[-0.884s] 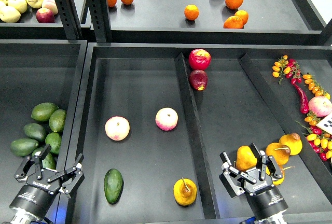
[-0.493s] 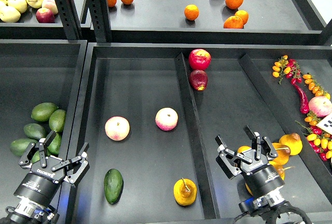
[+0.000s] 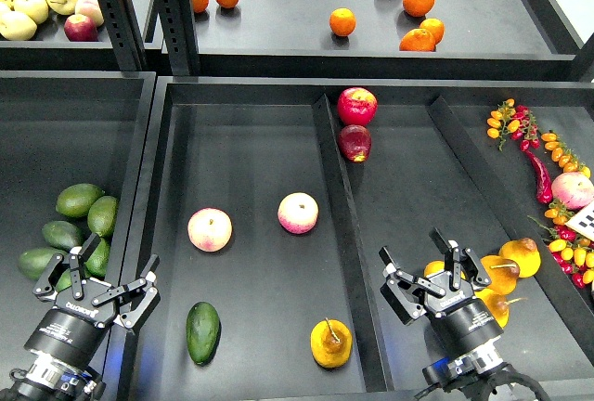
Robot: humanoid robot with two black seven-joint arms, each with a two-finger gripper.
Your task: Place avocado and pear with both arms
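The dark green avocado (image 3: 202, 332) lies in the middle tray near its front left. The squat yellow-orange pear (image 3: 330, 343) with a brown stem stands in the same tray near its front right. My left gripper (image 3: 93, 278) is open and empty, over the tray's left wall, left of the avocado. My right gripper (image 3: 430, 271) is open and empty, in the right compartment, right of the pear and above other pears.
Two pink-cream apples (image 3: 210, 229) (image 3: 298, 213) lie mid-tray. Red apples (image 3: 356, 106) sit at the divider's far end. Several avocados (image 3: 78, 200) lie in the left bin, pears (image 3: 519, 255) at right, chillies and small tomatoes (image 3: 543, 174) far right. Oranges (image 3: 342, 21) on the upper shelf.
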